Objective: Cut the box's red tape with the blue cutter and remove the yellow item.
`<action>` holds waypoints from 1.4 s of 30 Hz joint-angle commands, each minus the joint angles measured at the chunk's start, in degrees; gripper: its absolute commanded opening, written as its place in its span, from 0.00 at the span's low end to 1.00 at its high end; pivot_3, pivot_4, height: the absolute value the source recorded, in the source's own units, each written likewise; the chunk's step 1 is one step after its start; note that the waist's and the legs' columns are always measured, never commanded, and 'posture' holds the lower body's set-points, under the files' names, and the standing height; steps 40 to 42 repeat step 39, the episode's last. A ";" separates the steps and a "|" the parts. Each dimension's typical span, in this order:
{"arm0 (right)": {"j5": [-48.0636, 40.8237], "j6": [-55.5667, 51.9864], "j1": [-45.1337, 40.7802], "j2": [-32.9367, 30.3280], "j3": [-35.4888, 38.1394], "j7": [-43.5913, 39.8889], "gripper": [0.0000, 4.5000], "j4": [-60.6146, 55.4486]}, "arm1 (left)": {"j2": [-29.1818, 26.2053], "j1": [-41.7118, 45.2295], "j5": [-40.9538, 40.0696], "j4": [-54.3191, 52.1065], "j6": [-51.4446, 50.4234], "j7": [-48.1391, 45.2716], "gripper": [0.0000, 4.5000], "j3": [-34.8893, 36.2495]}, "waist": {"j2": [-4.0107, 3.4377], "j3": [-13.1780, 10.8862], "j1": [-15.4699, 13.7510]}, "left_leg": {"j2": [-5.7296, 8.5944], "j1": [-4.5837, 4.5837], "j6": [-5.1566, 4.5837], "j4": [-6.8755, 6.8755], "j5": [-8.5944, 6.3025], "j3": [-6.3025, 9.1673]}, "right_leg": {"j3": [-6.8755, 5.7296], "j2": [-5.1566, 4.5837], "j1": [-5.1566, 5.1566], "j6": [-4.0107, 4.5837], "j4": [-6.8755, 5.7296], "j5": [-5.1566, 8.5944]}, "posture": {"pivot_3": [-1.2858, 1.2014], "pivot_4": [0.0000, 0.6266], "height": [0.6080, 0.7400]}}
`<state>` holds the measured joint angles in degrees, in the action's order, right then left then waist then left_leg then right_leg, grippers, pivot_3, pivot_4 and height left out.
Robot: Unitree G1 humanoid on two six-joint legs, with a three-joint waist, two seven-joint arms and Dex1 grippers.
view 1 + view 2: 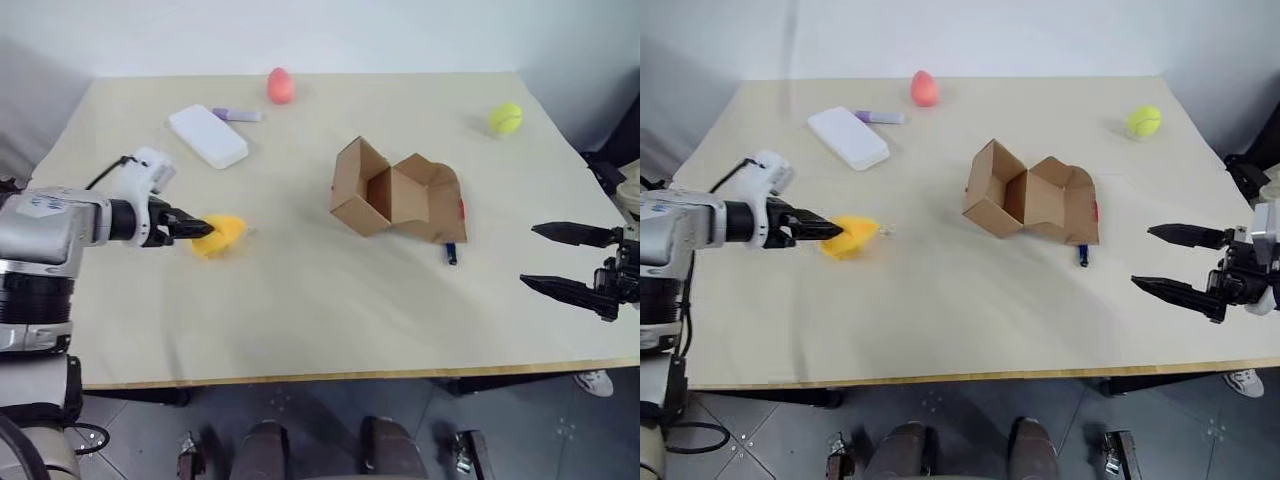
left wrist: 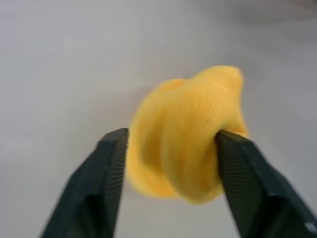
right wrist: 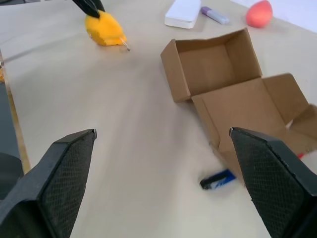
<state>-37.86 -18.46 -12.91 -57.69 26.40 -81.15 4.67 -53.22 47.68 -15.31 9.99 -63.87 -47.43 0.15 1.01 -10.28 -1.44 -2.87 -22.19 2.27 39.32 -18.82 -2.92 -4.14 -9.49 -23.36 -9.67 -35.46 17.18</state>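
Observation:
The brown box (image 1: 395, 195) lies open in the middle of the table, flaps spread and its inside bare. A sliver of red tape (image 1: 461, 208) shows on its right side. The blue cutter (image 1: 451, 253) lies on the table just in front of the box's right corner. The yellow item (image 1: 225, 235) sits on the table left of the box. My left gripper (image 1: 208, 230) is open, with the yellow item (image 2: 188, 129) between its fingers; one finger touches it and the other stands a little clear. My right gripper (image 1: 528, 255) hovers wide open and holds nothing, to the right of the box.
A white rounded case (image 1: 208, 136) and a purple marker (image 1: 238, 115) lie at the back left. A pinkish egg-shaped object (image 1: 280, 86) stands at the far edge, and a yellow-green tennis ball (image 1: 505, 118) at the back right. The table's front edge (image 1: 340, 377) runs below both grippers.

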 commanded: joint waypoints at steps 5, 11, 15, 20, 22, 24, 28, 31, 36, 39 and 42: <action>1.45 2.53 -5.71 0.50 -3.72 -1.23 1.00 3.30 | -3.52 -1.43 0.30 0.40 2.65 1.21 0.99 3.56 | 0.00 0.00 0.11 | 0.00 0.01 0.01 -0.01 0.00 -0.02 | 0.00 0.00 -0.01 0.00 -0.03 0.00 | 0.52 0.24 1.00; 1.85 3.40 -7.25 0.66 -4.89 -2.20 1.00 5.08 | -5.28 -7.77 -5.39 -4.14 9.36 -5.78 0.99 9.90 | 0.00 0.00 0.45 | 0.00 0.03 0.01 -0.07 -0.01 -0.05 | 0.01 0.00 -0.05 0.00 -0.06 0.00 | 0.52 0.24 1.00; 2.76 4.21 -7.59 0.22 -5.66 -3.96 1.00 7.47 | 0.43 -16.82 -10.07 -10.25 22.57 -7.58 0.99 20.36 | -0.01 0.00 0.63 | -0.03 0.02 0.02 -0.08 -0.01 -0.07 | 0.00 0.00 -0.06 0.00 -0.04 0.00 | 0.52 0.24 1.00; 4.53 6.11 -9.21 0.26 -7.45 -5.55 1.00 11.15 | 3.98 -27.36 -13.50 -14.98 28.84 -9.32 0.99 26.35 | -0.01 0.00 1.06 | -0.04 0.04 0.02 -0.06 -0.01 -0.11 | 0.00 -0.01 -0.06 0.01 -0.03 -0.01 | 0.52 0.24 1.00; 5.35 6.77 -9.63 0.02 -8.27 -6.51 1.00 12.48 | 4.63 -30.83 -13.55 -16.97 30.86 -9.04 0.99 27.12 | -0.01 0.00 1.28 | -0.04 0.04 0.02 -0.07 -0.01 -0.11 | 0.01 -0.01 -0.06 0.01 -0.03 -0.01 | 0.52 0.24 1.00; 6.77 7.85 -10.54 -0.37 -9.70 -7.86 1.00 14.79 | 5.49 -35.77 -13.60 -19.52 33.41 -9.55 0.99 28.17 | -0.01 0.00 1.50 | -0.04 0.04 0.02 -0.07 -0.01 -0.11 | 0.01 -0.03 -0.06 0.01 -0.02 -0.01 | 0.52 0.24 1.00; 9.41 11.59 -12.32 -0.74 -12.40 -10.53 1.00 20.09 | 6.57 -43.88 -13.51 -19.91 38.29 -12.21 0.99 29.43 | -0.02 0.00 1.65 | -0.04 0.07 0.03 -0.09 -0.02 -0.13 | 0.01 -0.03 -0.06 0.03 -0.02 0.00 | 0.52 0.24 1.00; 9.96 14.68 -12.73 -1.69 -14.26 -11.35 1.00 23.73 | 6.56 -48.02 -14.21 -17.46 41.11 -14.66 0.99 31.02 | -0.02 0.00 1.65 | -0.05 0.08 0.03 -0.09 -0.02 -0.15 | 0.01 -0.03 -0.06 0.05 0.00 0.00 | 0.52 0.24 1.00; 14.52 22.82 -16.14 -1.15 -17.76 -11.35 1.00 34.27 | 8.12 -54.07 -13.18 -14.10 48.50 -17.27 0.99 31.73 | -0.06 0.00 1.75 | -0.05 0.09 0.03 -0.10 -0.02 -0.23 | 0.01 -0.04 -0.05 0.06 0.08 0.01 | 0.52 0.24 1.00; 18.22 27.87 -18.88 0.24 -19.25 -9.99 1.00 40.67 | 10.00 -56.54 -13.12 -13.88 52.63 -17.08 0.99 32.20 | -0.06 0.00 1.74 | -0.07 0.09 0.03 -0.10 -0.02 -0.25 | 0.02 -0.05 -0.05 0.07 0.09 0.00 | 0.52 0.24 1.00; 18.22 27.87 -18.88 0.24 -19.25 -9.99 1.00 40.67 | 10.00 -56.54 -13.12 -13.88 52.63 -17.08 0.99 32.20 | -0.06 0.00 1.74 | -0.07 0.09 0.03 -0.10 -0.02 -0.25 | 0.02 -0.05 -0.05 0.07 0.09 0.00 | 0.52 0.24 1.00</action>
